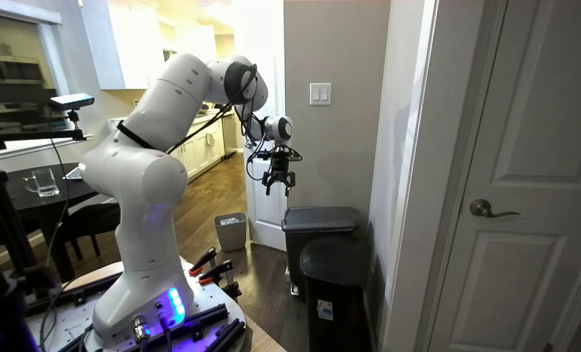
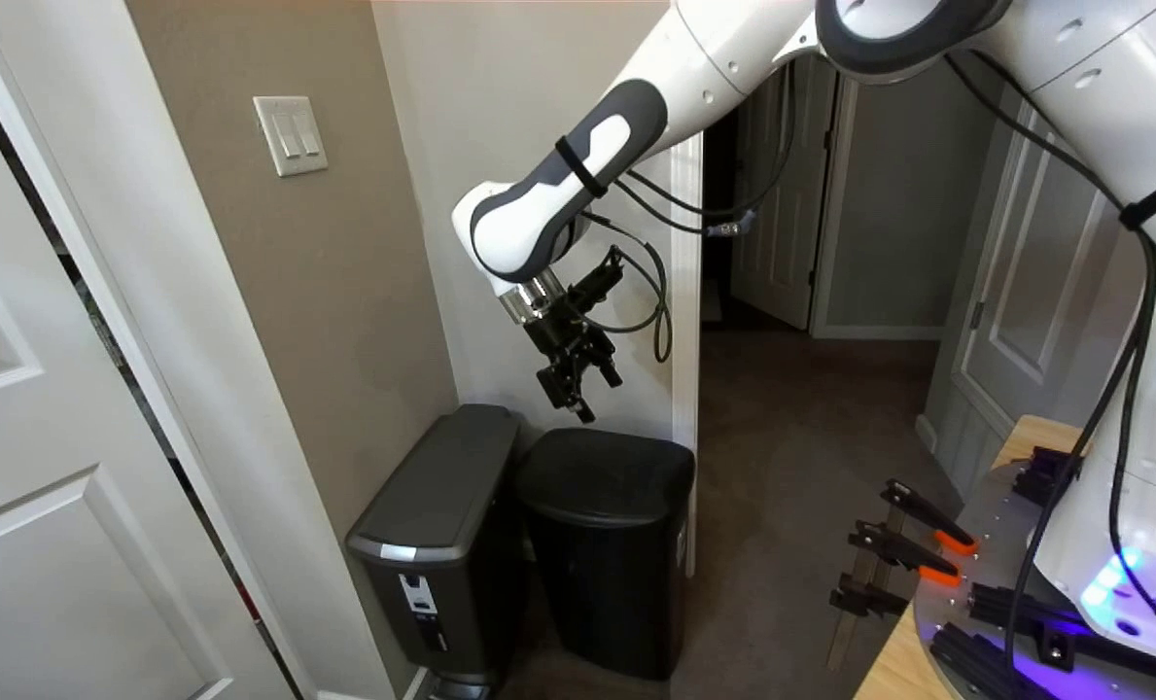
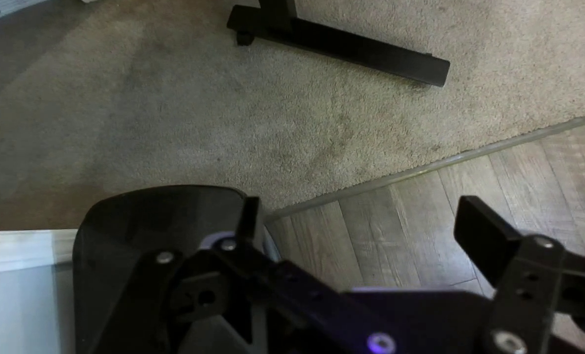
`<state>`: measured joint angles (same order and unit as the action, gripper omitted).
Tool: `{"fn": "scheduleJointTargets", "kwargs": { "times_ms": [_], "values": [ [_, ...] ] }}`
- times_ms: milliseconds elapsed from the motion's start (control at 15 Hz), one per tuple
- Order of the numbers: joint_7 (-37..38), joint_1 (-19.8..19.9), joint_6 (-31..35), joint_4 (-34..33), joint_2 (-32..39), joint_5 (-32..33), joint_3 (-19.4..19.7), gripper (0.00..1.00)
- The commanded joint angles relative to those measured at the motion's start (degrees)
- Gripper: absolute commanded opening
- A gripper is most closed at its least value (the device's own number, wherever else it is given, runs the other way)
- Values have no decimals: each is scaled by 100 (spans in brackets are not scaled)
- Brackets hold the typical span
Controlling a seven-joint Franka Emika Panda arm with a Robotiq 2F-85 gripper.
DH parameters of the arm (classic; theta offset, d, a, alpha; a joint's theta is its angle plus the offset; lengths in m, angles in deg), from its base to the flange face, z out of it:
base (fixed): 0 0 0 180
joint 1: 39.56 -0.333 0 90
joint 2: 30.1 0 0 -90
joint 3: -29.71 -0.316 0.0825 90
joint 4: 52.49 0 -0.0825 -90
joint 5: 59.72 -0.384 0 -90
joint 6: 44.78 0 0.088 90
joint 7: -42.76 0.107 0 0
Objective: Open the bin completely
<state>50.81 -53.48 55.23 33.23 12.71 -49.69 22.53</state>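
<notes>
A white robot arm (image 1: 165, 107) reaches out over a corner. In it, just beside each other, stand the grey-lidded bin (image 2: 441, 496), along the beige wall (image 1: 336, 156), and the round-cornered black bin (image 2: 605, 574); both are tall, dark and closed — which of them the task means, I cannot tell. Apart from them stands a small grey container (image 1: 232, 238) with something pale inside. The gripper (image 2: 600, 397) hangs above the bins, clear of both — its fingers (image 3: 486, 241) are parted wide, wood floor (image 3: 400, 231) showing between them. A white light switch (image 1: 320, 94) is mounted on the beige wall, and a small pale label (image 1: 325, 310) sticks to the side of the round-cornered black bin.
</notes>
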Motion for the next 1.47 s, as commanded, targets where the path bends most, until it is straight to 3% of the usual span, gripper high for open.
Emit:
{"fn": "scheduleJointTargets", "kwargs": {
  "times_ms": [0,467,733,1133,1333,1400],
  "values": [
    [-321,-30,497,-596,1102,77,179,100],
    [-193,-338,781,-1816,2693,591,744,100],
    [163,-449,1470,-2396,3234,783,1060,100],
    [1451,-673,2895,-2601,3642,798,1601,100],
    [2035,-910,3015,-2785,3883,812,1965,100],
    [1612,-759,2911,-2619,3707,665,1756,100]
  ]
}}
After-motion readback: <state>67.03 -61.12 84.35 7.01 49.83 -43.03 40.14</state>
